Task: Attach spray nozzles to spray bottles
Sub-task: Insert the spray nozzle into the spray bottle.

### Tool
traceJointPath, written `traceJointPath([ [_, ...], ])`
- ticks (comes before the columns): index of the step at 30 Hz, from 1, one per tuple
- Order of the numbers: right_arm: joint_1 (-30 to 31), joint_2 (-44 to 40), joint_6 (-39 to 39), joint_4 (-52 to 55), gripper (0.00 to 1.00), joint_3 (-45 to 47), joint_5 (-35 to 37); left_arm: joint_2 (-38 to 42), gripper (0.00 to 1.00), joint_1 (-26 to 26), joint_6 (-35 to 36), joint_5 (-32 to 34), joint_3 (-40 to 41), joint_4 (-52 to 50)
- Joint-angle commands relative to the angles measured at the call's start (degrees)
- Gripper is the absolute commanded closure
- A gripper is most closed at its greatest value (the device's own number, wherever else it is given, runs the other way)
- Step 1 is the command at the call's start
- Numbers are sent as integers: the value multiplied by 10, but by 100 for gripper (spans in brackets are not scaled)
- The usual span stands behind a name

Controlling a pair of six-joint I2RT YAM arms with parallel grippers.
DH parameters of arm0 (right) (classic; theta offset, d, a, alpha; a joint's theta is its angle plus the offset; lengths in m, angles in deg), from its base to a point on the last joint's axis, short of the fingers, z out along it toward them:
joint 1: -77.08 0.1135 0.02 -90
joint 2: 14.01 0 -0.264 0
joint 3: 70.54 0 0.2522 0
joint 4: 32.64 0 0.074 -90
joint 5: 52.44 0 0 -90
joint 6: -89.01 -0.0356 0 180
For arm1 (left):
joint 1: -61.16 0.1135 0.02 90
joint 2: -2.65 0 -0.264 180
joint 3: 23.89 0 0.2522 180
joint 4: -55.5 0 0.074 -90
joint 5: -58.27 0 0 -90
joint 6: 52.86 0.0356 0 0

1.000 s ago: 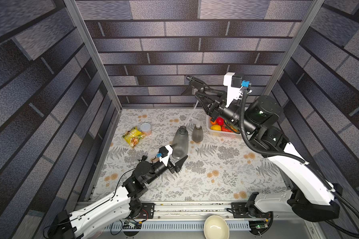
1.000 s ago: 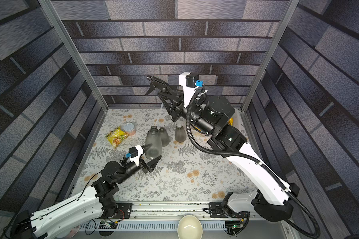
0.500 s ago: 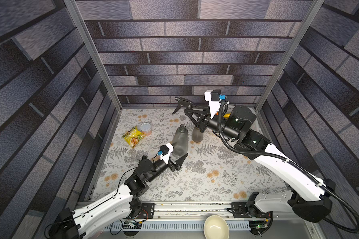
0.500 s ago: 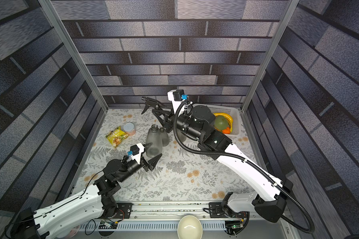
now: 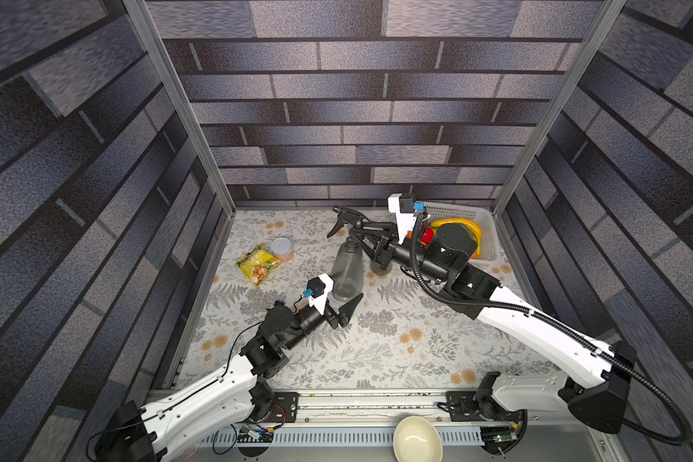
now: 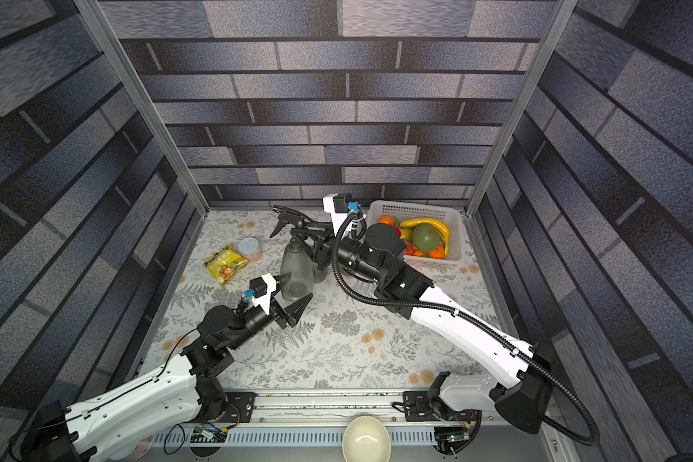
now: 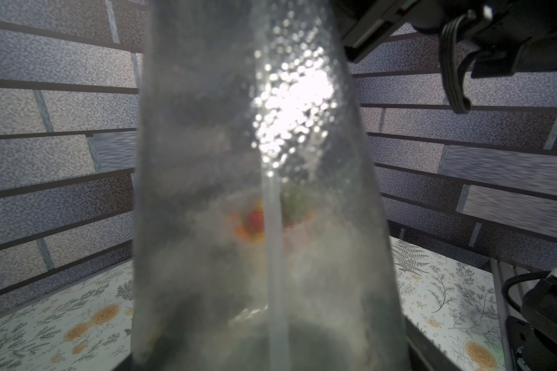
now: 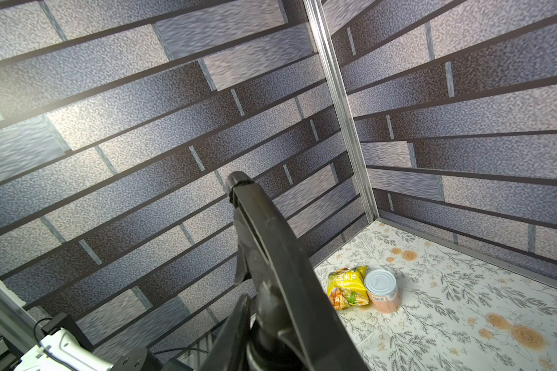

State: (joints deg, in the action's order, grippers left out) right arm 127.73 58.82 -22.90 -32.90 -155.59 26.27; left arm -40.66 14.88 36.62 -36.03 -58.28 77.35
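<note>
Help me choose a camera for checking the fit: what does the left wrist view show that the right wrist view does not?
Left wrist only: the grey spray bottle, close up and filling the middle, with a pale dip tube running down inside it. Right wrist only: the black spray nozzle head, plus a yellow snack bag and a can side by side. Both: brick-patterned walls and the floral tablecloth.

Both top views overlook the whole table [image 5: 397,360]. The left wrist view faces the bottle [image 7: 222,192] close ahead of the left gripper [image 5: 345,299]; the right looks along the nozzle [image 8: 270,250].
</note>
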Motion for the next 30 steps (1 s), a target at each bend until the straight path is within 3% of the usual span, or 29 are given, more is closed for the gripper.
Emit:
traceJointPath([
  [1,4,-1,-16,-41,77,15,-7,10,22,4,-9,-6,-11,21],
  [11,5,18,-11,-38,77,25,-12,17,22,7,-5,-8,-14,17],
  [25,9,15,-23,-47,77,61,-76,8,22,24,-19,-17,-16,35],
  [30,9,9,-12,-39,77,80,-48,10,22,25,-23,-16,-15,43],
])
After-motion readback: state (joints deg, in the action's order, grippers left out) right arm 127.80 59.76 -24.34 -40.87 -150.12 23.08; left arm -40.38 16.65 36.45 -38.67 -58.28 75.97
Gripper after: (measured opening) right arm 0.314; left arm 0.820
